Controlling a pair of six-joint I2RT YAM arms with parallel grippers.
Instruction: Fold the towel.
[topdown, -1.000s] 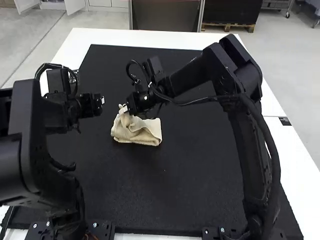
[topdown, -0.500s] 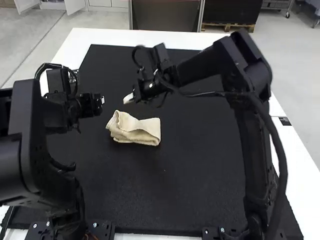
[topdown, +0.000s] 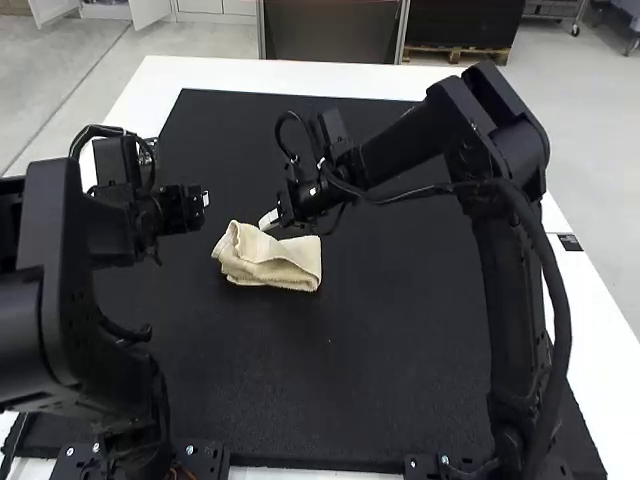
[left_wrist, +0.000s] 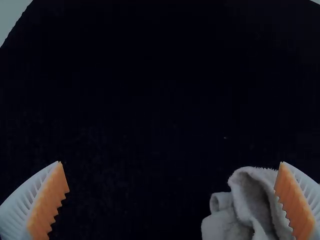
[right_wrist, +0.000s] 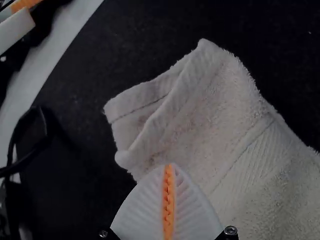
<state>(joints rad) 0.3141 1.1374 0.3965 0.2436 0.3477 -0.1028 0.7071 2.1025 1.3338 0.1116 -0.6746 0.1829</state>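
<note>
The cream towel (topdown: 268, 260) lies folded in layers and somewhat rumpled near the middle of the black mat, its left end loosely turned over. At that towel's far edge is my right gripper (topdown: 268, 220), just above the cloth. My left gripper (topdown: 205, 199) hangs to the left of the towel. In the left wrist view my left gripper (left_wrist: 171, 177) stands open, with part of the towel (left_wrist: 255, 200) behind one finger. In the right wrist view my right gripper (right_wrist: 169, 167) is shut, nothing visible between its pads, over the towel (right_wrist: 210, 120) near its layered end.
The black mat (topdown: 330, 390) covers most of the white table (topdown: 250, 70). Both arms reach over it, the left arm (topdown: 70, 290) along the left side and the right arm (topdown: 500, 270) from the right.
My right gripper has come off the towel's bunched upper left part, risen away from it, then lowered slightly toward its far edge. The raised cloth has dropped flatter. The left arm has kept still.
</note>
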